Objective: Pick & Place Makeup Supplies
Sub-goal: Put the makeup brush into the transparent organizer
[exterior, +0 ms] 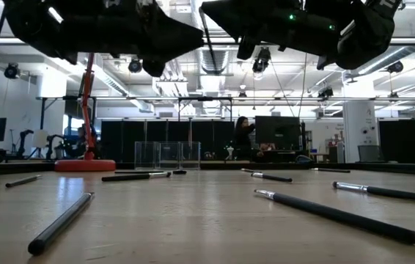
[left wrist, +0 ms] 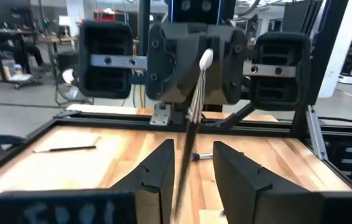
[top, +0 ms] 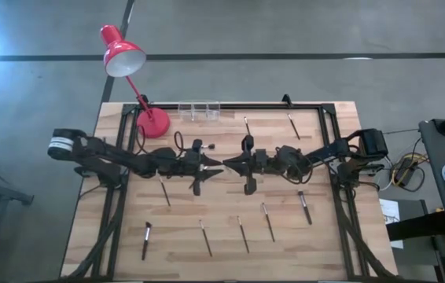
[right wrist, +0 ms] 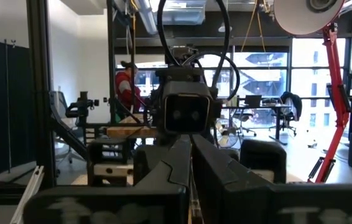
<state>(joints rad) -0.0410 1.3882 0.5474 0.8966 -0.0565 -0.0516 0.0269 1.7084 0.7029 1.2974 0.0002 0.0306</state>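
Wooden table (top: 285,244), brushes scattered, claws meeting mid-air.
Left claw (top: 213,164) apart around a brush (left wrist: 191,118); right claw (top: 230,165) clamped on it.

From above I see both arms reaching in toward the middle of the wooden table (top: 222,267). My left gripper (top: 216,164) and right gripper (top: 227,164) meet tip to tip at the center. Brushes (top: 268,222) lie scattered across the front half, with two more near the back edge. A red desk lamp (top: 123,53) stands at the back left, beside a clear plastic organizer (top: 199,109).
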